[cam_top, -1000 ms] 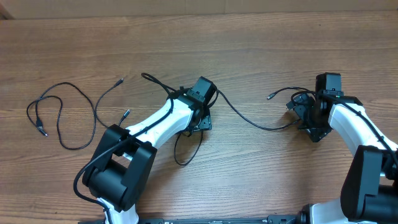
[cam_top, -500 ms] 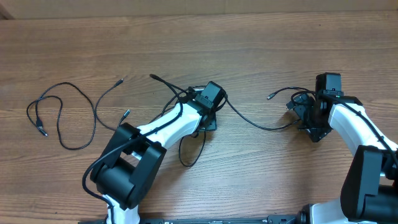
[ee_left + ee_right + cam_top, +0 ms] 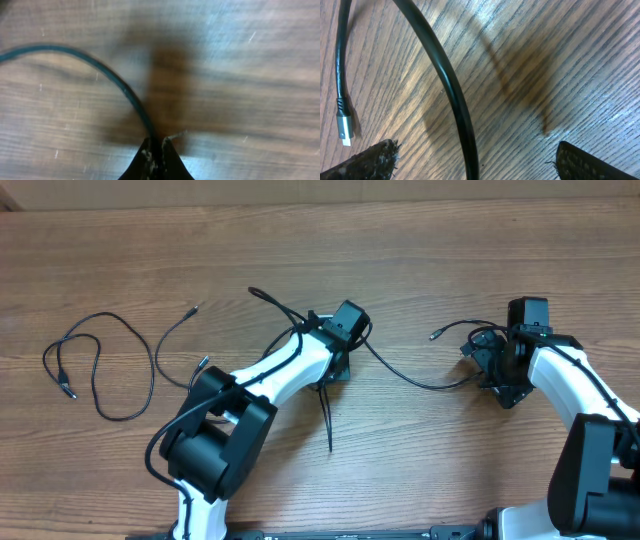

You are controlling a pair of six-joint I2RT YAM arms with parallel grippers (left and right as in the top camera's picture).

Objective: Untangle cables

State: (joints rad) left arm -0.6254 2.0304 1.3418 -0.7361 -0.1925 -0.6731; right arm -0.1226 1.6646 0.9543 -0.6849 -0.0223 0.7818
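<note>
One black cable (image 3: pixel 405 377) runs across the table's middle from a free end (image 3: pixel 252 291), under my left gripper (image 3: pixel 328 375), and on to my right gripper (image 3: pixel 497 380). A straight tail (image 3: pixel 327 420) of it trails toward the front edge. In the left wrist view the left gripper (image 3: pixel 156 142) is shut on this thin cable (image 3: pixel 107 72), which arcs away to the left. My right gripper (image 3: pixel 475 147) is open, its fingers straddling the cable (image 3: pixel 452 95) without pinching it. A silver plug end (image 3: pixel 344 132) lies beside it. A second cable (image 3: pixel 95 365) lies in loose loops at far left.
The table is bare brown wood (image 3: pixel 420 260). The left arm's white link (image 3: pixel 280 370) reaches diagonally over the middle. The right arm (image 3: pixel 575 385) comes in from the lower right. Thicker black arm wires ride along both arms.
My left gripper has shifted right and closed on the cable. The loop below it has been drawn out into a straight tail. The right arm has not moved.
</note>
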